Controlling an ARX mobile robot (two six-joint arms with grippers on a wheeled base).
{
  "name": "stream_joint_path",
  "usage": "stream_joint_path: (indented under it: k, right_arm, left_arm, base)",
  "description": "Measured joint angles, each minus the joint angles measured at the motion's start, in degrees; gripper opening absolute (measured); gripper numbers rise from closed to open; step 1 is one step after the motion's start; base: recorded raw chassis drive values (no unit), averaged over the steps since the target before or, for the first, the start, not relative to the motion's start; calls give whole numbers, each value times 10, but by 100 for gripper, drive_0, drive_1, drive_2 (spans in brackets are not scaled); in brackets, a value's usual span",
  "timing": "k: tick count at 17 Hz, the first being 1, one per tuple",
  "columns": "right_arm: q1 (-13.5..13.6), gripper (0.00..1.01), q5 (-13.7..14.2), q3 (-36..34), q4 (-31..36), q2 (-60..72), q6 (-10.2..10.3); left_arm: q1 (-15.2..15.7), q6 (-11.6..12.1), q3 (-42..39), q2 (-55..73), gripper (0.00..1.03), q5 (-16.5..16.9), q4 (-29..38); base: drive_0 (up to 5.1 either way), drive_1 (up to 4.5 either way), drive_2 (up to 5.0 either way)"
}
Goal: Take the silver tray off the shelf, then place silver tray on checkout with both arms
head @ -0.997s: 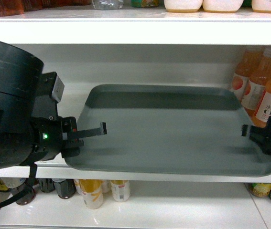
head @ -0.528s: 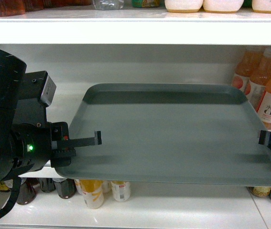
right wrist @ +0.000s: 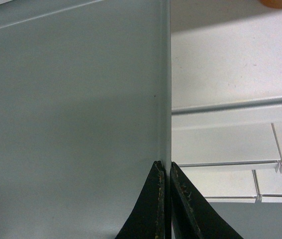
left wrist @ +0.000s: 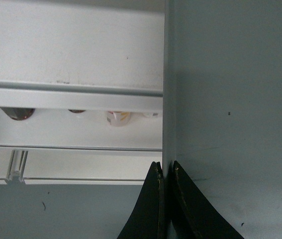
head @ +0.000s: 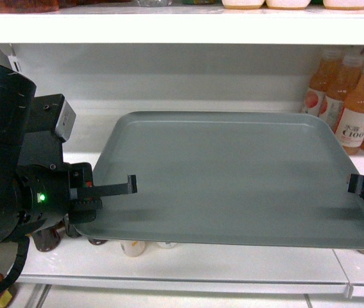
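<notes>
The silver tray (head: 233, 179) is a flat grey-green rectangle held level, and its near half overhangs the front lip of the white shelf (head: 85, 131). My left gripper (head: 127, 187) is shut on the tray's left rim, one finger above and one below; in the left wrist view the gripper (left wrist: 165, 165) pinches the rim of the tray (left wrist: 230, 99). My right gripper (head: 356, 186) is shut on the right rim, and in the right wrist view the gripper (right wrist: 163, 164) clamps the edge of the tray (right wrist: 71, 99). The checkout is out of view.
Orange juice bottles (head: 355, 122) stand on the shelf at the back right, close to the tray's far corner. The lip of an upper shelf (head: 169, 29) runs overhead. A lower shelf (head: 233, 263) holds bottles (head: 130, 247) under the tray's front edge.
The tray has come out toward me, held on both sides, and overhangs the shelf front further. The shelf and bottles have drawn back and shifted up in view.
</notes>
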Motion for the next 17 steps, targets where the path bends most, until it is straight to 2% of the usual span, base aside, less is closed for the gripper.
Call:
stream_joint_path:
  k: [17]
  right_arm:
    - [0, 2, -2, -1, 0, 2, 0]
  left_arm:
    - [0, 2, -1, 0, 2, -3, -1]
  base:
    - [1, -427, 429]
